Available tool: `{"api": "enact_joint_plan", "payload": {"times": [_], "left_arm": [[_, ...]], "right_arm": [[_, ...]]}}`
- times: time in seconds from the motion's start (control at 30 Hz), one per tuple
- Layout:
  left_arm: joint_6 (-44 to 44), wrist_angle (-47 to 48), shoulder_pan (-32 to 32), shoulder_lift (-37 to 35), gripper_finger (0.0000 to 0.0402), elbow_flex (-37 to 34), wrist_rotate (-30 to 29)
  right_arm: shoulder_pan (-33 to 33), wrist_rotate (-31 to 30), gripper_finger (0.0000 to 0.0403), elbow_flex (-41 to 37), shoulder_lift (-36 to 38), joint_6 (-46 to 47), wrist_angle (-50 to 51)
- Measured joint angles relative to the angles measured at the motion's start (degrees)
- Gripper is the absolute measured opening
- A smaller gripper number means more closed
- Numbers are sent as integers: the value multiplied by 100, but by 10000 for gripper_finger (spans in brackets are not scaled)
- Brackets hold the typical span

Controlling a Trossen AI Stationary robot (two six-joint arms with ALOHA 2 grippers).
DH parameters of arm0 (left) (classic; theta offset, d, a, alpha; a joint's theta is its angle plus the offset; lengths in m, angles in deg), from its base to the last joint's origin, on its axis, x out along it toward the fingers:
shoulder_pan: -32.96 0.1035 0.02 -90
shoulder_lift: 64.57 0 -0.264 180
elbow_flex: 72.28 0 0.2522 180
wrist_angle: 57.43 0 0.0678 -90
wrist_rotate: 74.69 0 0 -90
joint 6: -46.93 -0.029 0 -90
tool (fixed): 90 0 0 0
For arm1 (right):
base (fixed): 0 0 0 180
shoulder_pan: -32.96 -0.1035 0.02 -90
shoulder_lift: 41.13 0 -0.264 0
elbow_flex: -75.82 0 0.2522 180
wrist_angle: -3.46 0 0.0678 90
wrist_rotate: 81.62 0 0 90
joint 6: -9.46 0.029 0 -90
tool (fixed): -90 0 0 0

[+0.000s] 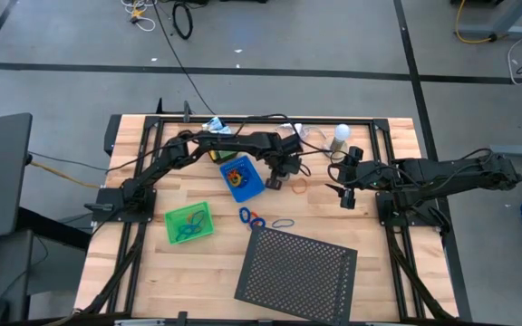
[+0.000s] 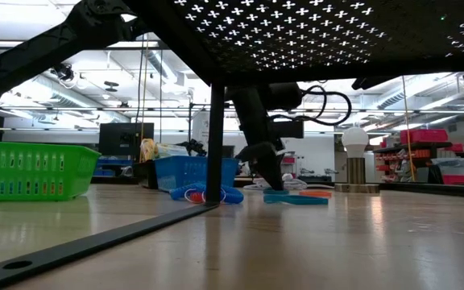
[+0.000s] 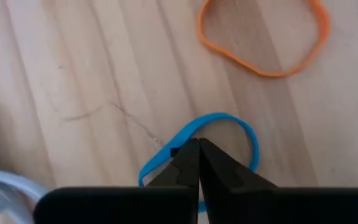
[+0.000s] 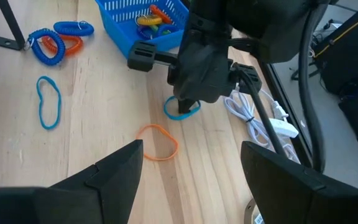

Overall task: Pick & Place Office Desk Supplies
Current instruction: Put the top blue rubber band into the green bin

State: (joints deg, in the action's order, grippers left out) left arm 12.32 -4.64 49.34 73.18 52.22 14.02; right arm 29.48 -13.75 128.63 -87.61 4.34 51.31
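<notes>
Left hand (image 3: 197, 163): closed inside blue band (image 3: 241, 134)
Right hand (image 4: 191, 171): held wide open
Left: orange band (image 3: 263, 37), coils (image 1: 251, 217)

Large black perforated sheet (image 1: 296, 269) lying tilted at the near edge of the wooden table (image 1: 152, 263), its dark underside filling the top of the low view. White bulb on a round base (image 1: 340, 134) standing upright at the far edge. White coiled cable (image 4: 253, 112) bundled on the wood beside a black frame rail. Grey floor (image 1: 62, 45) around, crossed by dark tape lines.
</notes>
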Motion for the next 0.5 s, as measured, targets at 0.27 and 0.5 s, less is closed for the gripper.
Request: {"api": "enact_joint_plan", "payload": {"times": [0.27,0.5], "left_arm": [[438,19,-164,-308,3,-37,-502],[708,245,-263,-988,2,-9,-860]], "right_arm": [[0,0,279,0,0,0,2],[-1,0,279,-1,0,-11,3]]}}
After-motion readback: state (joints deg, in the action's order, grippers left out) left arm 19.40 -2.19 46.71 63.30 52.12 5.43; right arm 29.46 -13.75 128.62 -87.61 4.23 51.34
